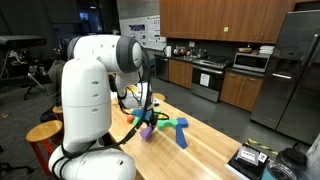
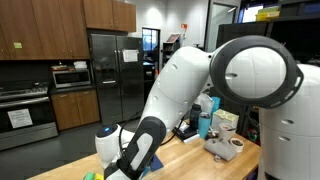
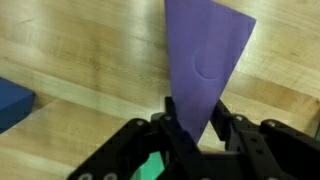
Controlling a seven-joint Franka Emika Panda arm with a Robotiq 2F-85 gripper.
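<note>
Gripper (image 3: 200, 128) jaws stood partly closed, black fingers clamped on the narrow end of a smooth, flat purple wedge (image 3: 205, 55) with a faint round dimple. It widened toward twelve o'clock over the grained wooden worktop (image 3: 80, 60). A blue block (image 3: 12, 102) lay at nine o'clock.

Wrist view rides right on the claw (image 3: 197, 135), peering down between its fingers. It is very near the light wooden tabletop (image 3: 70, 60), and the flat purple wedge-shaped block (image 3: 205, 55) runs away from the claw. In an exterior view we stand back behind the white robot arm (image 1: 95, 85), facing past the claw (image 1: 143, 113) toward the steel fridge (image 1: 295, 70). In an exterior view the arm (image 2: 215, 85) crowds the lens. Both exterior views share arm, tabletop and fridge.
</note>
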